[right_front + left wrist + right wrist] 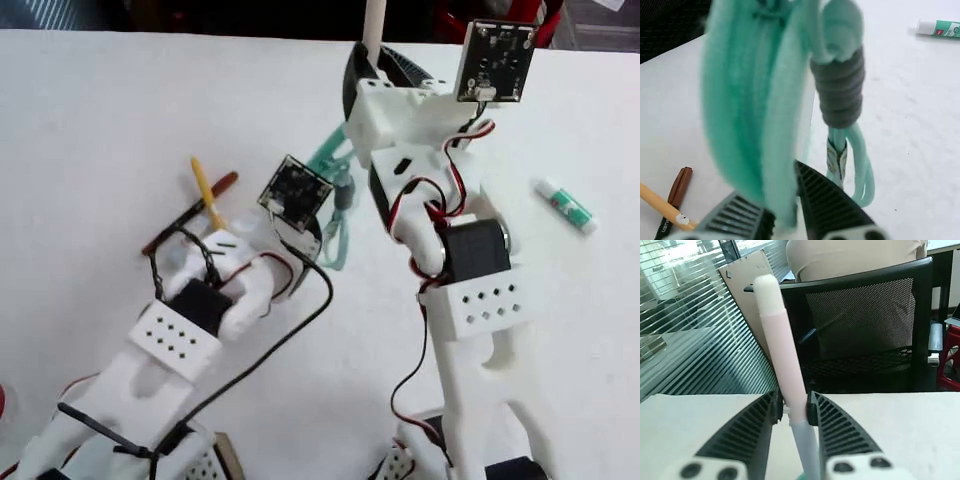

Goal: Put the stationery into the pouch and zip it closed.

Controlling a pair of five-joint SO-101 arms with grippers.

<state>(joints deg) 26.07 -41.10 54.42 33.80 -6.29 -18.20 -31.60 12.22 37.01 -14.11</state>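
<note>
Teal fabric of the pouch (pixel 755 100) is clamped in the left gripper (pixel 785 200), between the two arms, with a grey toggle (pixel 840 90) and cord loop (pixel 862 165) beside it. Just beside that arm a yellow pencil (pixel 206 190) lies crossed over a brown pen (pixel 190 212) on the white surface (pixel 100 120). A glue stick (pixel 566 205) lies well apart on the other side. Farther back, the right gripper (pixel 794 407) is clenched on a pale pink pen (pixel 777 340), held upright.

Mint pouch (pixel 740 100), pink pen (pixel 785 355), white table (pixel 90 110)
</note>
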